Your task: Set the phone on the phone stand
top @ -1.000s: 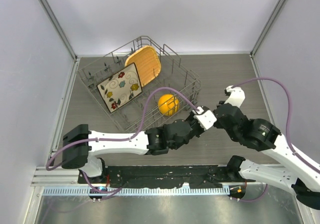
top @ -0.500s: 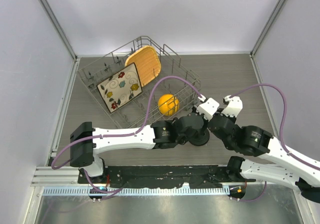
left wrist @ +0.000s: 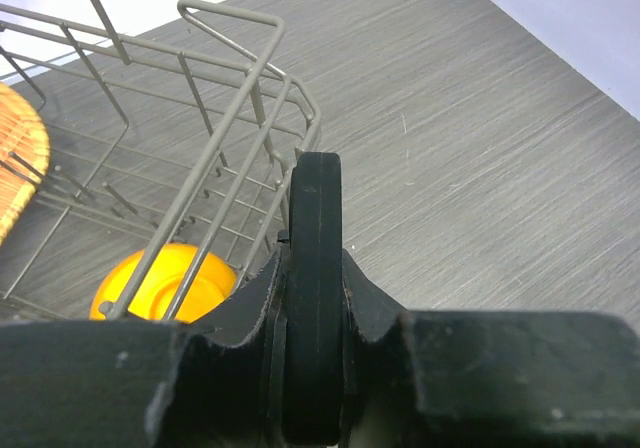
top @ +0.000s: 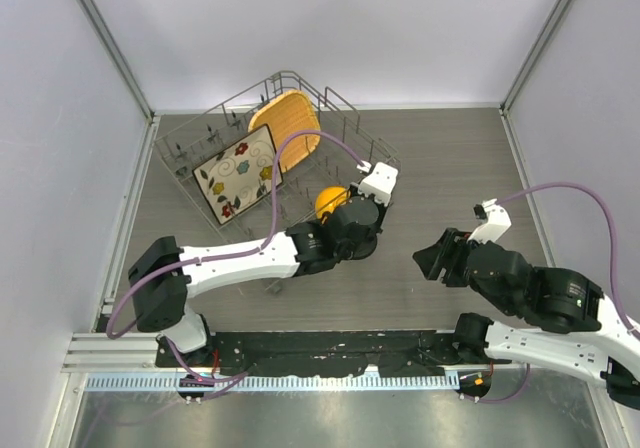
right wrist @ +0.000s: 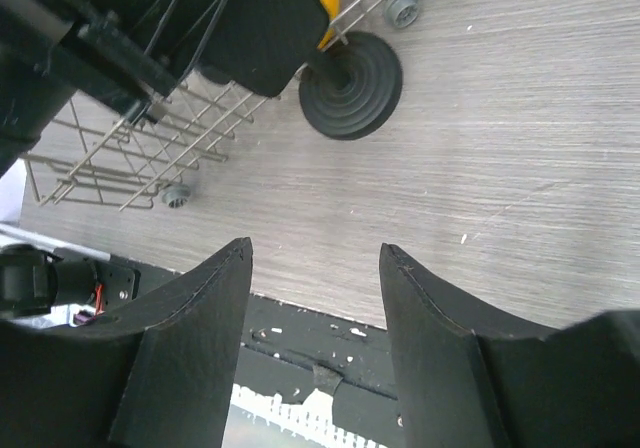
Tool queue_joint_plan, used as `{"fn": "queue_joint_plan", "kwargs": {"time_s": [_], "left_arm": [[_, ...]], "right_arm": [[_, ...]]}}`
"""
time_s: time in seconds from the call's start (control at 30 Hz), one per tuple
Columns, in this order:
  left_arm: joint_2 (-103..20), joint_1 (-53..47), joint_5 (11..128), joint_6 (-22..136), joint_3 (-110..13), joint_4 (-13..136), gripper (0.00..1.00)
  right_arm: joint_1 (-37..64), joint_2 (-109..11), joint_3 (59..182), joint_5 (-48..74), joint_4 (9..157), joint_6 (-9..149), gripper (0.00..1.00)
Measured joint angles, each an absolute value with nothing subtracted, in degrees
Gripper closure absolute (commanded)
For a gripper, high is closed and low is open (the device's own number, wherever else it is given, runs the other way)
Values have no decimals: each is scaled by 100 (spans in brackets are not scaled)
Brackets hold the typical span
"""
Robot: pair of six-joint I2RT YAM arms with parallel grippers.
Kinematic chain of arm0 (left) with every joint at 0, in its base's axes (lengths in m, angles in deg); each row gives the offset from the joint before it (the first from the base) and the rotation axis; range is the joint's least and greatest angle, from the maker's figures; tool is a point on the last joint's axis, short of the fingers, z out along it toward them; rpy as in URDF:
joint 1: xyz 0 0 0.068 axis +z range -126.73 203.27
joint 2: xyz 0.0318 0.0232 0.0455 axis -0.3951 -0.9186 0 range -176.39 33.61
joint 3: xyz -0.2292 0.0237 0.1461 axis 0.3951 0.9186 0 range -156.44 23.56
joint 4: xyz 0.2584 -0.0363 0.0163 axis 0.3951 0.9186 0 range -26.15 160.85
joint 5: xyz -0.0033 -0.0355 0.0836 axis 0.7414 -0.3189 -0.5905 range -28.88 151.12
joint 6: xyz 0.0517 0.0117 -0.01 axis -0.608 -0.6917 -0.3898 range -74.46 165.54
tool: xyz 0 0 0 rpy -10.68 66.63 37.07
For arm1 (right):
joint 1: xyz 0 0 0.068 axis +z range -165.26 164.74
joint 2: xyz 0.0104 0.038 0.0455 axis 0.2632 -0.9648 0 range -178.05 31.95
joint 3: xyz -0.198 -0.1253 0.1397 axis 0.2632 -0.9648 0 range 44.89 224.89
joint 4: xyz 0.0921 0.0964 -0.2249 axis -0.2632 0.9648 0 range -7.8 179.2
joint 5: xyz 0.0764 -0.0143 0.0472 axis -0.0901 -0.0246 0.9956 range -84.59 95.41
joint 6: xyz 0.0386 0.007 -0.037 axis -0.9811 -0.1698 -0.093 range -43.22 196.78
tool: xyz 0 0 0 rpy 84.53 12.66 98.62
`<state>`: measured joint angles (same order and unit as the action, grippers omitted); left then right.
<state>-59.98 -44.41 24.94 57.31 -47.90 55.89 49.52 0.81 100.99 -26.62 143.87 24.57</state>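
My left gripper (left wrist: 313, 264) is shut on a flat black slab held edge-on, which looks like the phone (left wrist: 315, 218). In the top view this gripper (top: 352, 230) hangs at the near right corner of the dish rack. The phone stand's round ridged disc base (right wrist: 350, 86) hangs in the air under this gripper. A black rounded slab and the left arm cover its stem and head. I cannot tell whether the phone touches the holder head. My right gripper (right wrist: 315, 246) is open and holds nothing. It sits to the right of the stand, apart from it (top: 428, 261).
A wire dish rack (top: 215, 118) fills the back left and holds a floral square plate (top: 240, 173), a wooden plate (top: 288, 123) and an orange ball (top: 328, 200). The rack's small wheels (right wrist: 405, 8) rest near the stand. Purple cables loop over both arms.
The left gripper moved back and left, to the rack's corner, and the stand's disc now hangs there too. The right gripper opened and pulled away toward the near edge.
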Motion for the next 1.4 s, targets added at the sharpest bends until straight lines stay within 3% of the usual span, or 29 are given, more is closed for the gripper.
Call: {"fn": "queue_joint_plan", "kwargs": {"time_s": [0.3,0.5,0.8,1.13,1.4], "left_arm": [[-5626,-4484,2822,5943,-4567,5895,100],[-5206,-4473,3372,6360,-4580,6747,100],[-4568,-4491,4203,6841,-4926,8325,100],[-4645,-4502,4583,6916,-7015,9940,100],[-5257,-4458,4397,6922,-9524,11062,100]], "right_arm": [[4952,-98,10199,-3510,14352,2715,39],[4954,-522,10151,-3798,14052,3159,39],[4952,-50,10162,-3958,13711,3631,39],[4952,-39,10162,-4043,13639,3804,39],[4952,11,10180,-4137,13617,3966,39]]}}
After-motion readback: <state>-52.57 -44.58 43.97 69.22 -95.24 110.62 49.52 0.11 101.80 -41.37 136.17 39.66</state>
